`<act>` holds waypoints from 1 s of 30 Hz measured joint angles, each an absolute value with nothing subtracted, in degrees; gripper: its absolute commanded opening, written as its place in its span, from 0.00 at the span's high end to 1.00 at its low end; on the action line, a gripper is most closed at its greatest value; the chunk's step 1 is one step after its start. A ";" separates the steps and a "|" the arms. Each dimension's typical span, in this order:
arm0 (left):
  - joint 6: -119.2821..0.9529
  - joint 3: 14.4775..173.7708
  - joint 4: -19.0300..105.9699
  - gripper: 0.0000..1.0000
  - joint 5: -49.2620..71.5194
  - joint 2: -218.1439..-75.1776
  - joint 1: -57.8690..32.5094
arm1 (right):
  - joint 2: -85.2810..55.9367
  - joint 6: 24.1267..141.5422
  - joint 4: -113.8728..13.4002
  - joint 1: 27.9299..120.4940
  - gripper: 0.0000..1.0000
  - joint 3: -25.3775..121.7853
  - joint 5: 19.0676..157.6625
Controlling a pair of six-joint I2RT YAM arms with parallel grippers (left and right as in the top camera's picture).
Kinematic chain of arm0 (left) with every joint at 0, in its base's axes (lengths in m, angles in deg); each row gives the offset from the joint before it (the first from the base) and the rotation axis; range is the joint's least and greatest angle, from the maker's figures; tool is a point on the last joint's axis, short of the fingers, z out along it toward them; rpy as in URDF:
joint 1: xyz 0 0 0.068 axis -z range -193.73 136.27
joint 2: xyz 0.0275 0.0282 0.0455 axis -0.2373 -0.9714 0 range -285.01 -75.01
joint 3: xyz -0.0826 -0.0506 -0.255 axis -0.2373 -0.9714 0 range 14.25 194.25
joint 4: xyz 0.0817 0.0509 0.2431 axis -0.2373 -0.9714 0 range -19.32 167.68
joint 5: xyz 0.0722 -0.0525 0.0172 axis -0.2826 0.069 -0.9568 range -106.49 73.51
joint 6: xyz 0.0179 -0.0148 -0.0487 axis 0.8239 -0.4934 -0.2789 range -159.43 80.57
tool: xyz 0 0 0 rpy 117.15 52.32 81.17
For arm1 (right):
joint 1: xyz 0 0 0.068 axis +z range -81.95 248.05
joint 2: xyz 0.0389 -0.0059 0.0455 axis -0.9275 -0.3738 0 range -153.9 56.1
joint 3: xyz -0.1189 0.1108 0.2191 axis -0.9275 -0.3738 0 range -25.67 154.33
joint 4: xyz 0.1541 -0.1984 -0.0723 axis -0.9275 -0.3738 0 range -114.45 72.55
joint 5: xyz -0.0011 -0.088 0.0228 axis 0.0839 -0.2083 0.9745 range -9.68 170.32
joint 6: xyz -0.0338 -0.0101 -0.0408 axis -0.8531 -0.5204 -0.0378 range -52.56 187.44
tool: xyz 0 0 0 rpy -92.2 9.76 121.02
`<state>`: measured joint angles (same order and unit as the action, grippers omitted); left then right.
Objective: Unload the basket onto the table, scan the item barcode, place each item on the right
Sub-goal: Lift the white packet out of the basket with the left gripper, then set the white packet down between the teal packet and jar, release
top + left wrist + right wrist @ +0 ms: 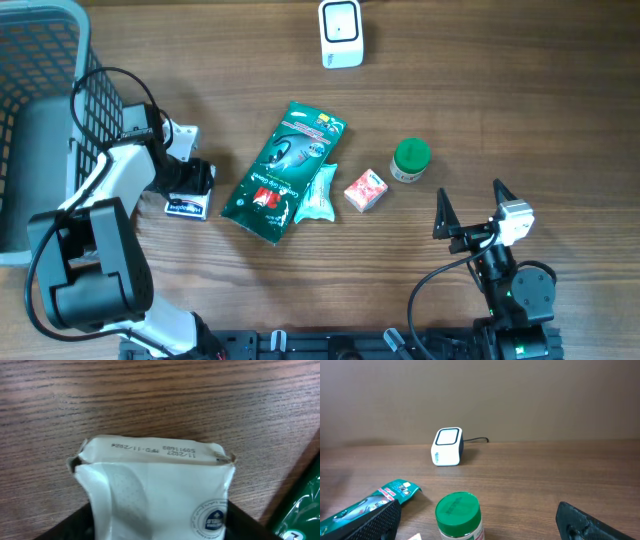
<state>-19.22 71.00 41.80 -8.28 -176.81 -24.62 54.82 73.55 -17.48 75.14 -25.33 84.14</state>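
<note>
Pinching a white packet (155, 490) between its dark fingers (82, 525), the left claw (192, 182) is sitting low over the left part of the wooden worktop (520, 90). In the left wrist view both fingers are pressing against the packet's sides, and its sealed end, printed with a line of date code, is facing the camera. From overhead the packet is lying on the worktop under the claw, with a dark blue label showing at its near edge.

Just to the right of it, a green pouch (283, 170) is lying at a slant, with a pale teal sachet (318, 195) touching its right edge. Further right, a small red-and-white box (365, 190) is lying near a green-lidded jar (410, 160). A grey basket (40, 60) is standing at the far left edge, near the left arm.

Well apart from all of these, the right claw (470, 210) is hanging spread wide and gripping nothing, facing the white scanner (341, 33), which is sitting at the far edge of the worktop.
</note>
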 measured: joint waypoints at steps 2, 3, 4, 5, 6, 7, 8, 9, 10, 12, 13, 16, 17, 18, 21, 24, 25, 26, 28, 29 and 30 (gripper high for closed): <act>-20.49 71.00 41.82 0.46 -8.26 -176.81 -24.62 | 54.82 73.55 -17.51 75.14 0.00 -25.33 84.14; -20.64 71.00 41.71 0.46 -8.28 -176.86 -24.62 | 54.82 73.55 -17.48 75.14 0.00 -25.33 84.14; -20.88 71.00 41.73 0.46 -8.26 -176.86 -24.62 | 54.82 73.55 -17.51 75.14 0.00 -25.33 84.14; -20.93 71.00 41.73 0.45 -8.24 -176.86 -24.62 | 54.82 73.55 -17.48 75.14 0.00 -25.33 84.14; -20.95 71.00 41.73 0.45 -8.26 -176.86 -24.62 | 54.82 73.55 -17.48 75.14 0.00 -25.33 84.14; -21.06 71.00 41.69 0.44 -8.24 -176.81 -24.62 | 54.82 73.55 -17.48 75.14 0.00 -25.33 84.14; -21.34 71.00 41.45 0.44 -8.21 -176.64 -24.52 | 54.82 73.55 -17.48 75.14 0.00 -25.33 84.14; -21.91 70.98 40.81 0.42 -8.21 -176.33 -24.23 | 54.82 73.55 -17.51 75.14 0.00 -25.33 84.14; -22.94 70.98 40.79 0.41 -8.04 -175.52 -23.71 | 54.82 73.55 -17.51 75.14 0.00 -25.33 84.14; -25.84 71.50 40.81 0.41 -5.07 -170.52 -21.52 | 54.82 73.55 -17.48 75.14 0.00 -25.33 84.14; -26.39 71.83 41.36 0.41 -3.14 -168.90 -20.87 | 54.82 73.55 -17.51 75.14 0.00 -25.33 84.14; -27.57 72.68 46.76 0.41 13.16 -163.22 -16.97 | 54.82 73.55 -17.51 75.14 0.00 -25.33 84.14; -27.75 72.79 47.33 0.41 16.35 -163.00 -15.90 | 54.82 73.55 -17.48 75.14 0.00 -25.33 84.14; -27.83 72.79 47.83 0.41 19.37 -162.98 -14.57 | 54.82 73.55 -17.48 75.14 0.00 -25.31 84.14; -28.01 72.79 49.05 0.41 24.66 -162.98 -8.80 | 54.82 73.55 -17.51 75.14 0.00 -25.33 84.14; -28.01 72.79 51.66 0.41 26.06 -162.98 -3.34 | 54.82 73.55 -17.51 75.14 0.00 -25.31 84.14; -28.14 72.79 53.08 0.41 26.10 -162.98 -1.94 | 54.82 73.55 -17.51 75.14 0.00 -25.33 84.14; -28.18 72.79 54.69 0.41 25.79 -162.98 -0.28 | 54.82 73.55 -17.51 75.14 0.00 -25.33 84.14; -29.21 72.79 56.66 0.41 23.46 -162.98 2.67 | 54.82 73.55 -17.51 75.14 0.00 -25.33 84.14; -30.87 72.79 58.21 0.43 20.77 -163.09 4.36 | 54.82 73.55 -17.51 75.14 0.00 -25.33 84.14; -33.41 72.79 60.40 0.44 17.23 -163.59 6.22 | 54.82 73.55 -17.51 75.14 0.00 -25.33 84.14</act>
<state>-33.41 72.79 60.40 17.23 -163.59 6.22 54.82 73.55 -17.51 75.14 -25.33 84.14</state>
